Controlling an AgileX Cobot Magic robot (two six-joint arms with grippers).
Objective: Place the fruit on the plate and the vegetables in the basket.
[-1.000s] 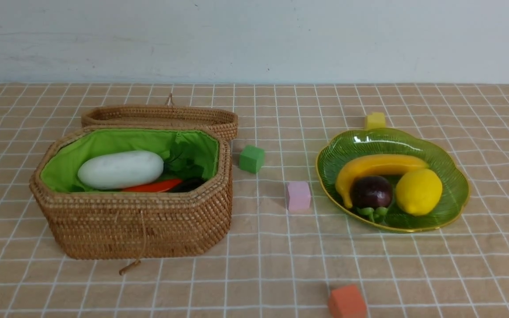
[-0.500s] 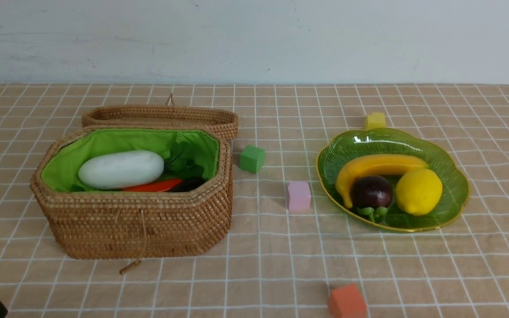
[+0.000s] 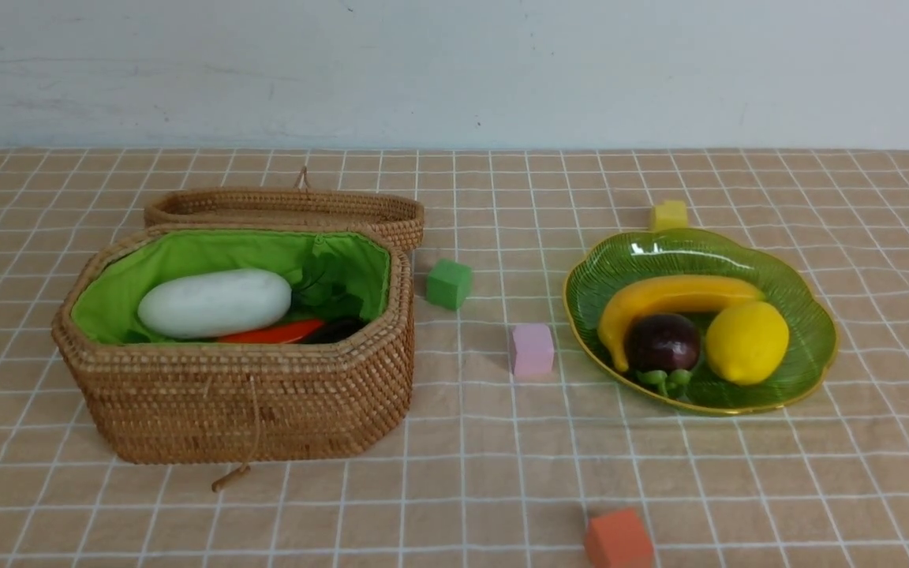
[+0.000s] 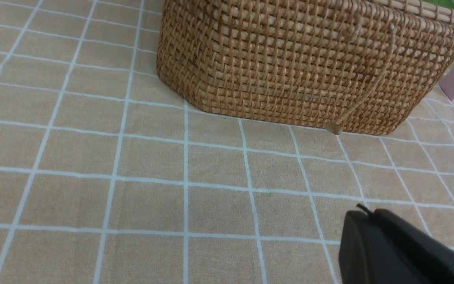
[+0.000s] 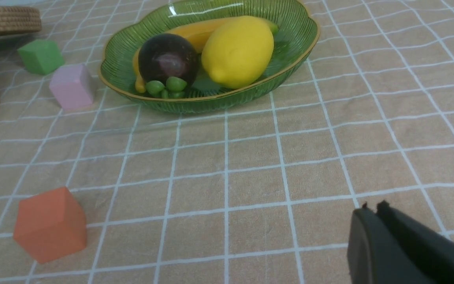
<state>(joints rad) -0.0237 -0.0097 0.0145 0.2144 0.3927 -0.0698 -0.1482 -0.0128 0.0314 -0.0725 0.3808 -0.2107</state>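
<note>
On the checked tablecloth (image 3: 454, 442), the sorting looks finished — you have nothing loose left to fetch. Look to the plate (image 3: 806, 315) on the right: the banana (image 3: 671, 296) lies across it with its long axis running side to side, the mangosteen (image 3: 663, 341) touching its inner curve and the lemon (image 3: 748, 341) just beside that. Look left and the basket (image 3: 265, 402) stands with its lid (image 3: 289, 207) thrown back; the white radish (image 3: 215, 302) lies lengthwise along the lining, the carrot (image 3: 277, 332) shows as an orange strip under it, and only a dark sliver of the eggplant (image 3: 336, 329) can be made out. Your left gripper (image 4: 363, 215) sits low over bare cloth, clenched on nothing, with the basket's wicker wall ahead of it and its cord (image 4: 369, 94) hanging down that wall. Your right gripper (image 5: 371, 209) is likewise closed and empty, with the plate ahead and well apart from its tips. Neither arm shows in the front view. Should any piece need a nudge, the side decides it — the left arm is nearer the basket, the right nearer the plate. Four foam cubes remain on the cloth — green (image 3: 448, 283), pink (image 3: 533, 349), yellow (image 3: 669, 214) and orange (image 3: 619, 539) — and by my reading they belong to neither pile, so leave them.
</note>
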